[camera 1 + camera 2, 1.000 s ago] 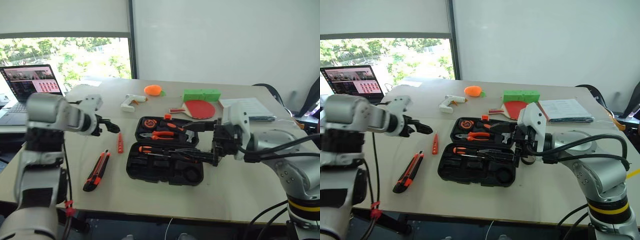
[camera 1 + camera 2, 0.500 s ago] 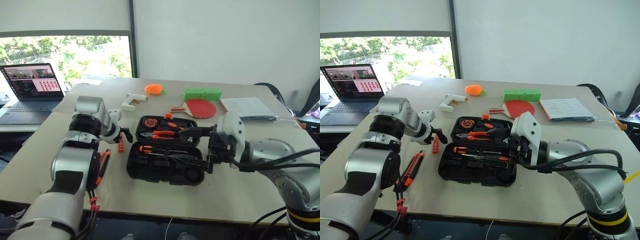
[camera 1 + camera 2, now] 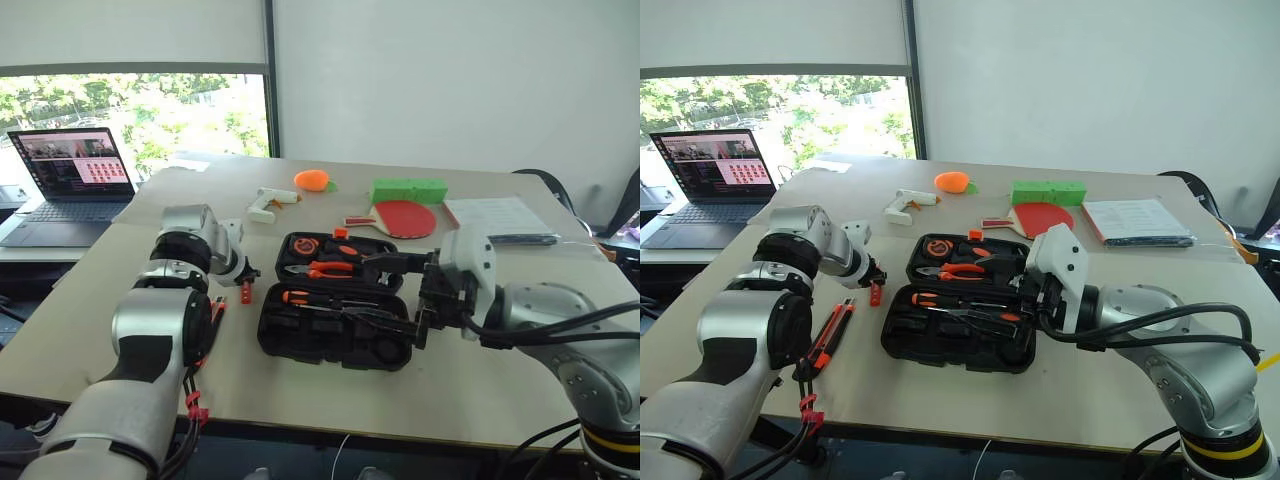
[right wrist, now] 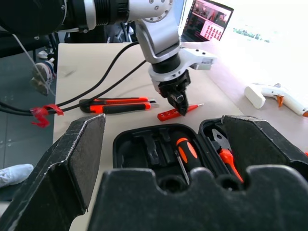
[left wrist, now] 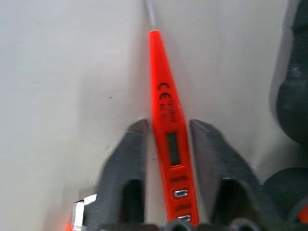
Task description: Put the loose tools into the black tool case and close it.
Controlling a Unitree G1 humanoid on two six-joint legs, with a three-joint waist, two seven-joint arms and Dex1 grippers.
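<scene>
Where window light falls, beige table.

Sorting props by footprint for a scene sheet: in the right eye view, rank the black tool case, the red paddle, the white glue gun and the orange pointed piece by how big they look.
Largest to smallest:
1. black tool case
2. red paddle
3. white glue gun, close to the paddle and farther back, so unsure
4. orange pointed piece

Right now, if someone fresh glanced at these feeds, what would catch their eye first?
The open black tool case at mid-table, orange-handled tools in its slots. Just to its left, the left claw is down at the table, its fingers on either side of the small orange pointed piece. The right claw hangs wide open over the case.
</scene>
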